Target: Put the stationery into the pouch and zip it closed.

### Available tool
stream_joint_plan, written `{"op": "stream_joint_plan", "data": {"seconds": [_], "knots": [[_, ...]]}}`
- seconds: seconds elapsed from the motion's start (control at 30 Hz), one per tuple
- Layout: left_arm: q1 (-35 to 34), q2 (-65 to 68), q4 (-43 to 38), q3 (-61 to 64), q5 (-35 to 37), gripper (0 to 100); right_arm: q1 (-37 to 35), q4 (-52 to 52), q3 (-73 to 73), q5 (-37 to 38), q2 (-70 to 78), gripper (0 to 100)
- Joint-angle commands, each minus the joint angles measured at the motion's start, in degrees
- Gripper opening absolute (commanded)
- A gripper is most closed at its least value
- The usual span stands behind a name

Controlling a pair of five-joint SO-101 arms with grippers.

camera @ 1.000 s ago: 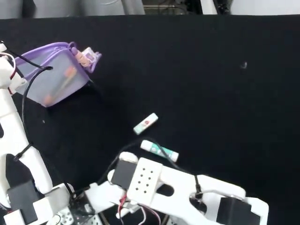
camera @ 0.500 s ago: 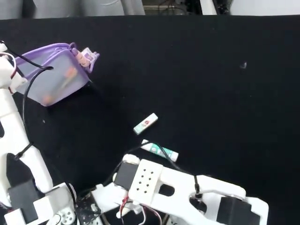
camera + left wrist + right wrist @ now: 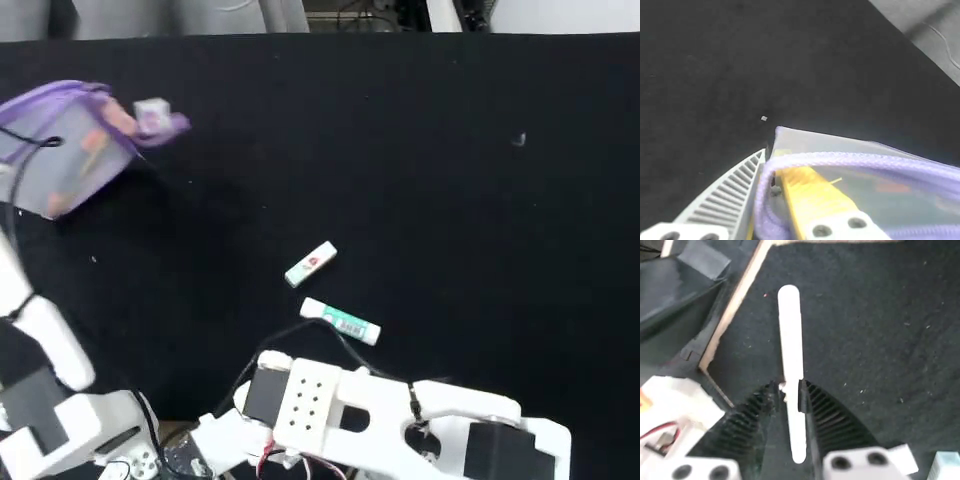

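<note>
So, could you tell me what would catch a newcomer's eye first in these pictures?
Probably the purple pouch at the far left of the black table, pinched in the left gripper. Then the white stick clamped in the right gripper, and a small white block and a green-labelled tube lying loose mid-table.

Pouch [image 3: 65, 145] was blurred at high view's upper left, clipped by the edge; contents were unreadable orange smears [image 3: 95, 142]. Left wrist view cropped it at bottom and right. Right wrist view's lower-right corner cut a teal item [image 3: 946, 466]; white stick [image 3: 791, 340] was unidentifiable.
</note>
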Motion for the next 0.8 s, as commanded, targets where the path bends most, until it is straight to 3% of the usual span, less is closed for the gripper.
{"op": "stream_joint_plan", "data": {"seconds": [0.0,0.2,0.5,0.77], "knots": [[-7.25,5.54,-1.05,-4.26,-1.93,3,-0.53,-3.87,0.84,0.44,-1.8,7.0],[-14.37,7.65,-1.05,-7.25,-2.11,3,-0.44,-6.51,2.07,0.53,-1.8,20.3],[-16.75,8.53,-1.49,-6.73,-4.48,3,-0.53,-13.98,8.22,0.53,-1.71,20.8],[-17.01,10.9,-1.49,-7.34,-4.57,3,-0.53,-14.07,9.01,2.02,-1.36,20.8]]}}
